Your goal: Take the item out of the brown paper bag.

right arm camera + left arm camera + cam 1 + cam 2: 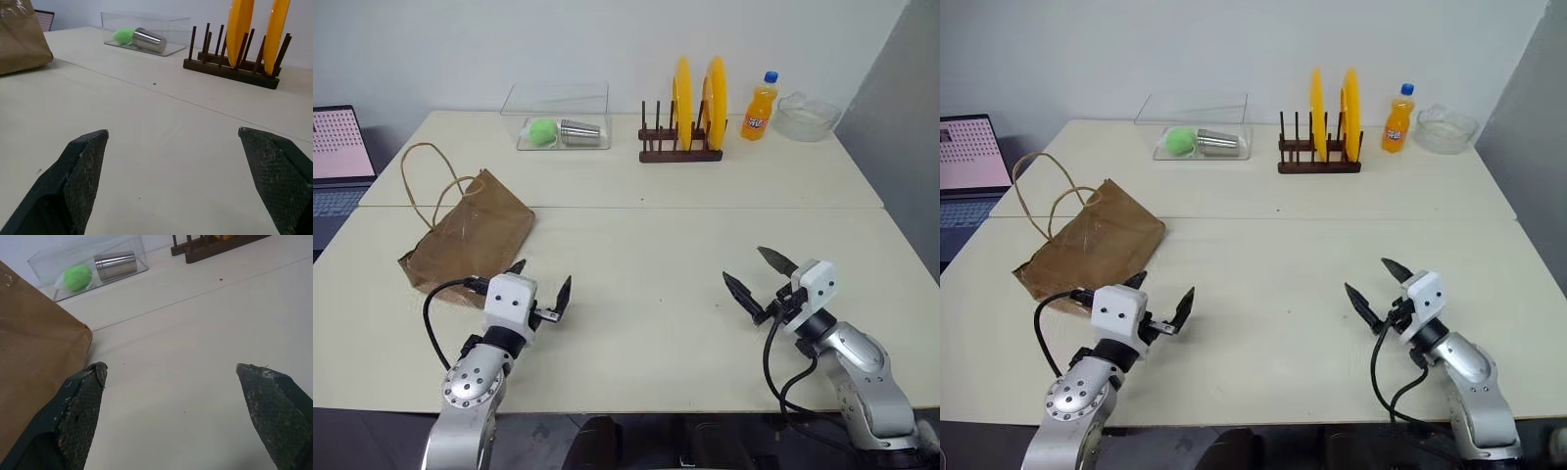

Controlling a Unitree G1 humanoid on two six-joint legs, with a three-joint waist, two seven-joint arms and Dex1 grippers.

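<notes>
The brown paper bag (pixel 470 238) lies creased on the left of the cream table (pixel 646 245), its thin loop handles (pixel 423 181) pointing toward the far left. The item is hidden; I cannot see inside the bag. My left gripper (pixel 541 284) hovers open just in front of the bag's near right corner, one fingertip (pixel 93 382) close beside the paper (pixel 34 357). My right gripper (pixel 759 274) stands open over bare table at the near right, nothing between its fingers (pixel 83 161).
At the back stand a clear box (pixel 558 122) holding a green ball and a metal cup, a dark plate rack (pixel 680 147) with two yellow plates, an orange soda bottle (pixel 761 108) and a glass bowl (pixel 806 117). A laptop (pixel 337 157) sits beyond the table's left edge.
</notes>
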